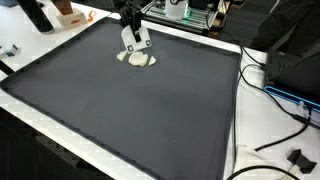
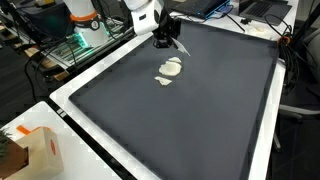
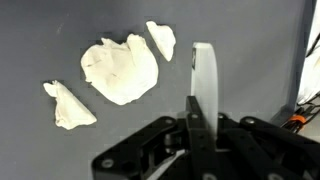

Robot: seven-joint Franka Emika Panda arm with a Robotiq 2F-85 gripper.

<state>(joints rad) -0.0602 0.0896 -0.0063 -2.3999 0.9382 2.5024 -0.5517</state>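
Note:
My gripper (image 3: 197, 108) is shut on a thin white flat piece (image 3: 204, 75) that stands up edge-on between the black fingers in the wrist view. Beyond it on the dark grey mat (image 3: 250, 40) lie three white crumpled scraps: a large one (image 3: 121, 70), a small one (image 3: 161, 39) and another small one (image 3: 68, 105). In both exterior views the gripper (image 1: 136, 42) (image 2: 168, 42) hangs low over the mat, just beside the white scraps (image 1: 138, 59) (image 2: 170, 69) and apart from them.
The dark mat (image 1: 130, 110) covers most of a white table (image 1: 235, 150). An orange and white box (image 2: 35, 150) stands at one corner. Cables (image 1: 290, 140) and electronics (image 1: 295, 70) line one side, and equipment (image 2: 80, 40) crowds the robot's base.

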